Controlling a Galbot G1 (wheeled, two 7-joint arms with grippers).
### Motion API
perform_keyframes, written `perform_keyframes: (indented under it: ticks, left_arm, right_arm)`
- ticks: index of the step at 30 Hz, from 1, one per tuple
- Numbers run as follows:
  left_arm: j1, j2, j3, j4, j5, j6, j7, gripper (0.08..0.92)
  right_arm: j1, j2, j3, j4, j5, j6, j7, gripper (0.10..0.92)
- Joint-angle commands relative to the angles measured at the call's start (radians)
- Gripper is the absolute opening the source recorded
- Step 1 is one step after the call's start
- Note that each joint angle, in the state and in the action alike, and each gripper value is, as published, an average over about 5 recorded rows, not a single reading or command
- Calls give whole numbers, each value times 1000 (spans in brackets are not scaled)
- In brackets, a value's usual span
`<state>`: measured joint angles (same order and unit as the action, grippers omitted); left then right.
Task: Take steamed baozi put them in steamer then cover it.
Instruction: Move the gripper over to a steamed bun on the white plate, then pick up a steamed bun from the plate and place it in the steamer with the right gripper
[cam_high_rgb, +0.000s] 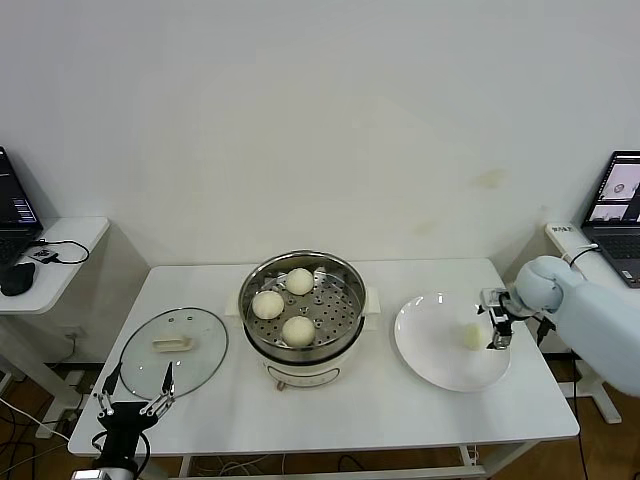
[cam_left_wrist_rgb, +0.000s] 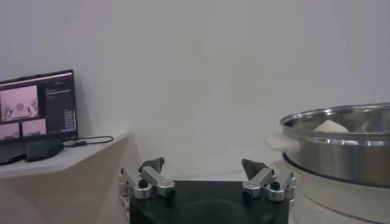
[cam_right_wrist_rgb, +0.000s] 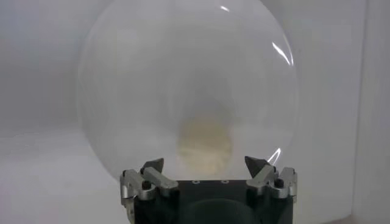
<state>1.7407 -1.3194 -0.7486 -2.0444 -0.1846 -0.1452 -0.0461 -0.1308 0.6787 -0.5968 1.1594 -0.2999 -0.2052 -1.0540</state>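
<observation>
Steel steamer (cam_high_rgb: 303, 310): stands in the middle of the white table (cam_high_rgb: 350, 410), uncovered, on its white base.
Baozi in steamer (cam_high_rgb: 299, 330): three lie on the perforated tray, apart from each other.
Last baozi (cam_high_rgb: 472, 336): lies on the white plate (cam_high_rgb: 430, 345), to the right of the steamer.
Right gripper (cam_high_rgb: 497, 325): hangs over the right part of the plate, just beside the last baozi, fingers spread, holding nothing.
Left gripper (cam_high_rgb: 133, 392): waits at the front left edge of the table, near the glass lid (cam_high_rgb: 173, 350), fingers spread, holding nothing.
</observation>
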Motion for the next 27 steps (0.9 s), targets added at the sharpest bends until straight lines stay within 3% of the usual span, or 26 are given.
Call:
perform_keyframes:
  ticks: [1, 15, 27]
  left_arm:
    - [0, 1, -1, 5, 0, -2, 0, 823]
    - [-3, 2, -1, 7, -1, -4, -1, 823]
    - [1, 0, -4, 0, 0, -4, -1, 823]
  right_arm:
    - [-44, 76, 46, -100, -57, 7, 9, 819]
    - [-62, 101, 76, -135, -84, 8, 19, 716]
    - [-45, 105, 81, -122, -63, 7, 10, 549]
